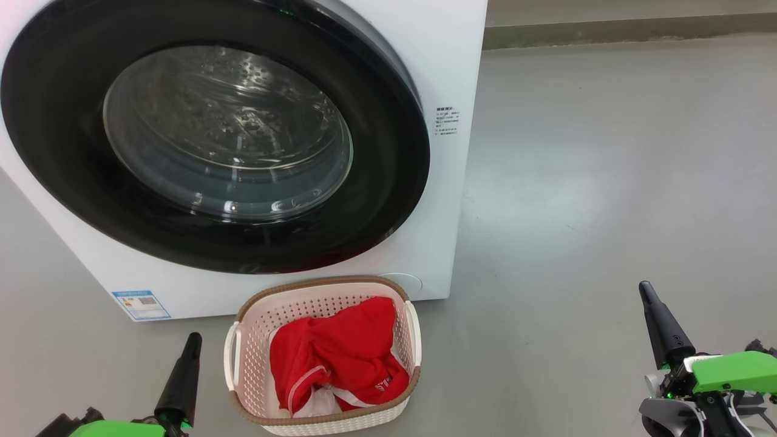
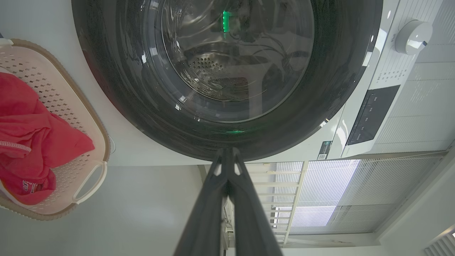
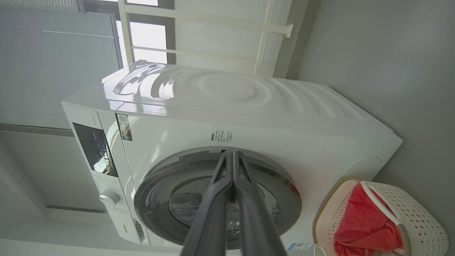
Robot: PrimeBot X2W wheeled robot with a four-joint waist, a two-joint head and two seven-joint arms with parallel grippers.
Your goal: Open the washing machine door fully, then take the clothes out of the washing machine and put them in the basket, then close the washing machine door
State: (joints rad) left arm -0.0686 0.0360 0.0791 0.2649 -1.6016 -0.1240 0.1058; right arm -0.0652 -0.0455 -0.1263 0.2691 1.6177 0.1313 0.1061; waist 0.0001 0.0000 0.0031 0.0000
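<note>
The white washing machine (image 1: pixel 449 73) stands on the floor with its black-rimmed round door (image 1: pixel 61 121) shut flat against its front. Through the glass the steel drum looks bare. Red clothes (image 1: pixel 340 358) lie heaped in the cream basket (image 1: pixel 255 321) on the floor right in front of the machine. My left gripper (image 1: pixel 193 340) is shut and holds nothing, low at the basket's left. Far to the basket's right, my right gripper (image 1: pixel 644 290) is shut too, with nothing in it. Both wrist views show the door (image 2: pixel 106 71) (image 3: pixel 149 188), the basket (image 2: pixel 99 142) (image 3: pixel 419 220) and fingers (image 2: pixel 213 199) (image 3: pixel 217 199) pressed together.
Grey floor (image 1: pixel 607 182) spreads to the right of the machine up to a wall base. A control panel (image 2: pixel 373 113) and a knob (image 2: pixel 412 35) sit above the door. Blinds and a window frame stand behind the machine.
</note>
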